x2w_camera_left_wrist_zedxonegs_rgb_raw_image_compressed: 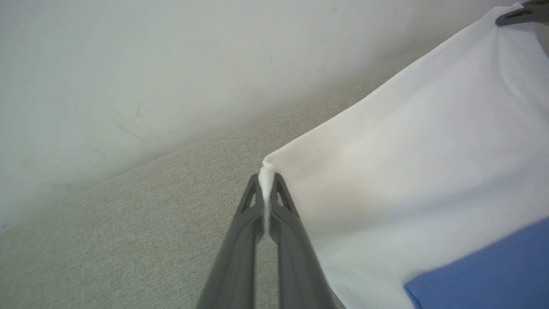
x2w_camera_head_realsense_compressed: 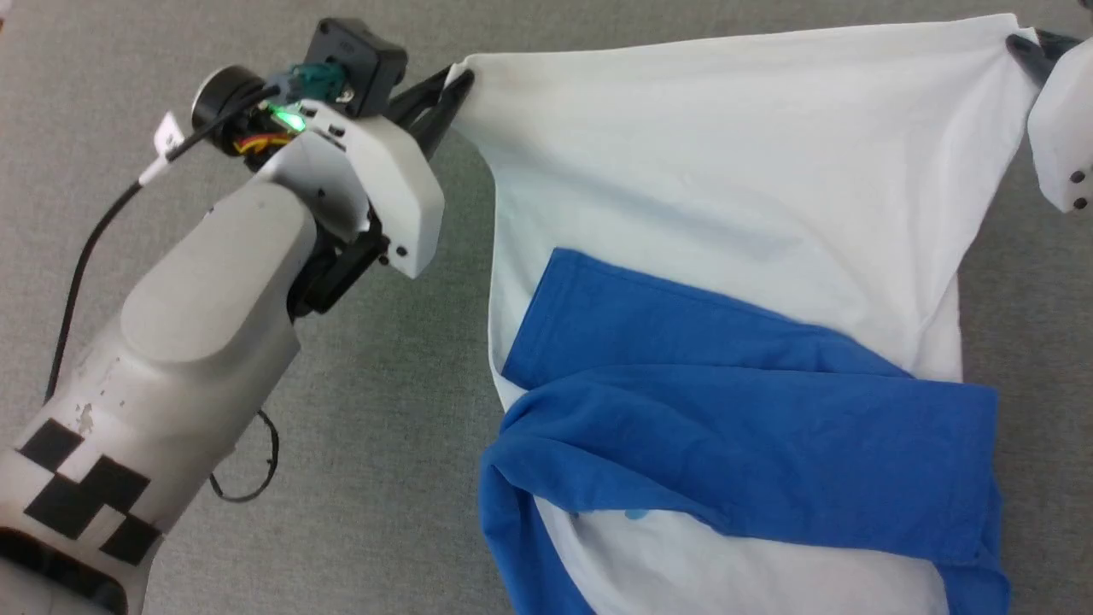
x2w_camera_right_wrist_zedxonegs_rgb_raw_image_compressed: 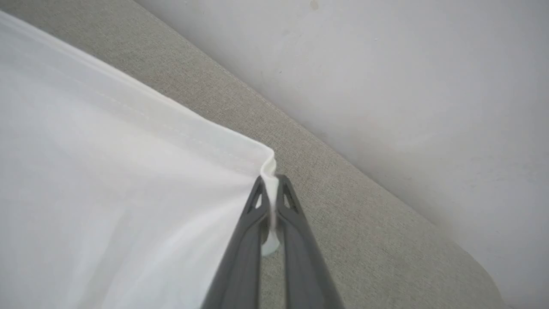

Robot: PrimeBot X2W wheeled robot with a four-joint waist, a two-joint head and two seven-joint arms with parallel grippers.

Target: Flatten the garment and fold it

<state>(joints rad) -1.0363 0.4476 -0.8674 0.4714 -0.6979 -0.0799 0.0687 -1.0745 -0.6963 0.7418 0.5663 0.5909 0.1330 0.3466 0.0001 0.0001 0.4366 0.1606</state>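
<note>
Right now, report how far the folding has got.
Done: the blue sleeves lie folded across the white body of the garment. In hand: the left hand and the right hand are each shut on a hem corner, with the hem stretched between them. Left: probably bring the hem over onto the sleeves and finish the fold.

The garment (x2w_camera_head_realsense_compressed: 726,154) is soft matt cloth (faintly creased); the grey fabric surface (x2w_camera_head_realsense_compressed: 384,410) beneath looks rough-woven.
</note>
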